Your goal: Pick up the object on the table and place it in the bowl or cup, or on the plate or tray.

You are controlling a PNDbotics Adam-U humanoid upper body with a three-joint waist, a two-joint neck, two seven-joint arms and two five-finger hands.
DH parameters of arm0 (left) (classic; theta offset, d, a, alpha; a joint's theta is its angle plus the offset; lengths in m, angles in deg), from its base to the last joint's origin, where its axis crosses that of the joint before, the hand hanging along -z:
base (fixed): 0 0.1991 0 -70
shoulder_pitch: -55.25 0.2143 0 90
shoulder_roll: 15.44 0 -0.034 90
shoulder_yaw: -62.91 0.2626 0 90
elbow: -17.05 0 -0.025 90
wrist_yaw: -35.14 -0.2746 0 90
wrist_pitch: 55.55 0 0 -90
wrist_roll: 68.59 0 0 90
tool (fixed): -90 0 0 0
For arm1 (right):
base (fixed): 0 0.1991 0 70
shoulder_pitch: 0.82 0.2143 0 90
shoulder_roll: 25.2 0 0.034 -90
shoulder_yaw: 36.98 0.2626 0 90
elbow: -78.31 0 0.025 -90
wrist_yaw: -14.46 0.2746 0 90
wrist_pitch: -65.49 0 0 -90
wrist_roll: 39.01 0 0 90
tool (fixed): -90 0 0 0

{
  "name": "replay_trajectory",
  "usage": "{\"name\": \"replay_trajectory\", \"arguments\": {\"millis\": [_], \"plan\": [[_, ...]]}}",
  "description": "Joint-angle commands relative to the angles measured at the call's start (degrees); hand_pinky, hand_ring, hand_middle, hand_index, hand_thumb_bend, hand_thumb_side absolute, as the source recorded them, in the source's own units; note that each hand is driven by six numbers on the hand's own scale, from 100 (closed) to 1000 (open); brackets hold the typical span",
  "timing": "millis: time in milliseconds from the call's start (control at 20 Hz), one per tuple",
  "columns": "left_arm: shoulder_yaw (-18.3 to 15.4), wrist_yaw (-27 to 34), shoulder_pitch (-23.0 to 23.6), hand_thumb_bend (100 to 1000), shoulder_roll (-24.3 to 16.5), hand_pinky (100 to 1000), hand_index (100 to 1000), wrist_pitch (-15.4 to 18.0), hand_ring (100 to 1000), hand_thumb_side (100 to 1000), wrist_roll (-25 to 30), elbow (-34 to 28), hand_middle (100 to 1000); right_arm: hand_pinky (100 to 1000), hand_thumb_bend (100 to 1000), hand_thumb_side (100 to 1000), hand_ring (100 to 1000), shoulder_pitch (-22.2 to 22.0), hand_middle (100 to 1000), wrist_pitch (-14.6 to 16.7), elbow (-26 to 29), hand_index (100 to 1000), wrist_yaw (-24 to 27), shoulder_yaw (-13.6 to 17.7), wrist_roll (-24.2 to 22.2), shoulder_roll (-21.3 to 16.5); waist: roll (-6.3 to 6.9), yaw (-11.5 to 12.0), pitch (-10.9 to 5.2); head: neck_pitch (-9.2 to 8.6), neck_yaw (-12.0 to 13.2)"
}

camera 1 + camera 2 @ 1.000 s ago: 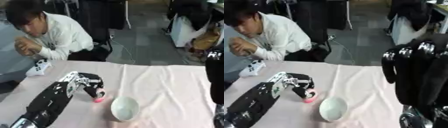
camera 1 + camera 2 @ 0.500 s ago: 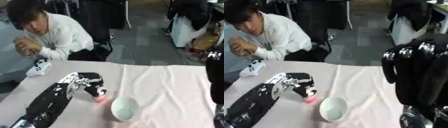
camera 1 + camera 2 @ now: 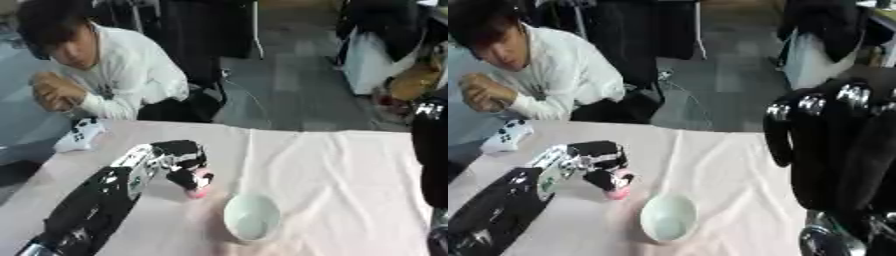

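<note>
Fingers of the left hand curl round a small pink object, pinching it just above or on the table; whether it has cleared the cloth cannot be told. Against half a second and a second ago, the hand and object sit in much the same place, a little up and left of the bowl, so little has changed: the grasp is closed but the carry has hardly begun, if at all. The pink thing shows below the dark fingers, near the bowl's rim yet apart from it.

The bowl stands upright and looks empty, with pale cloth around it. The right hand rises at the right edge of the right eye view, fingers folded into a fist, holding nothing and idle.

By my reading the task is at the lift stage. The next move would be a short lift and a shift down and right until the object hangs over the bowl, then a release.
</note>
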Motion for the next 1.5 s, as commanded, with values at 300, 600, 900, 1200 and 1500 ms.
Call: {"name": "replay_trajectory", "arguments": {"millis": [300, 600, 900, 1200, 1500], "plan": [[2.44, 10.11, 1.3, 100, -6.92, 100, 381, -2.77, 100, 567, 1.35, -11.86, 138, 100, 684, 662, 100, 0.59, 100, 0.09, 0.65, 254, 0.05, 0.05, 0.24, -1.06, 0.44, 0.55, -1.24, 0.11, -0.66], [3.93, 17.56, 2.84, 100, -10.6, 100, 368, -7.09, 100, 578, 0.83, -19.06, 120, 100, 684, 665, 100, 0.44, 100, 0.12, 0.65, 254, 0.03, 0.04, 0.35, -1.33, 0.67, 0.69, -1.41, 0.15, -0.81], [6.12, 26.45, 4.62, 100, -13.79, 100, 369, -13.8, 100, 581, 0.26, -25.98, 110, 100, 684, 662, 100, 0.41, 100, 0.09, 0.65, 254, -0.03, 0.02, 0.37, -1.45, 0.83, 0.65, -1.45, 0.21, -0.88], [7.96, 36.37, 5.87, 100, -15.71, 100, 377, -19.3, 100, 580, 1.24, -31.11, 103, 100, 683, 660, 100, 0.41, 100, 0.09, 0.65, 253, -0.1, 0.0, 0.45, -1.45, 0.89, 0.61, -1.54, 0.24, -0.85], [9.65, 41.94, 6.25, 100, -16.46, 100, 380, -22.51, 100, 579, 2.43, -34.77, 101, 100, 681, 660, 100, 0.41, 100, 0.07, 0.65, 253, -0.09, -0.05, 0.5, -1.4, 0.91, 0.53, -1.62, 0.25, -0.79]]}}
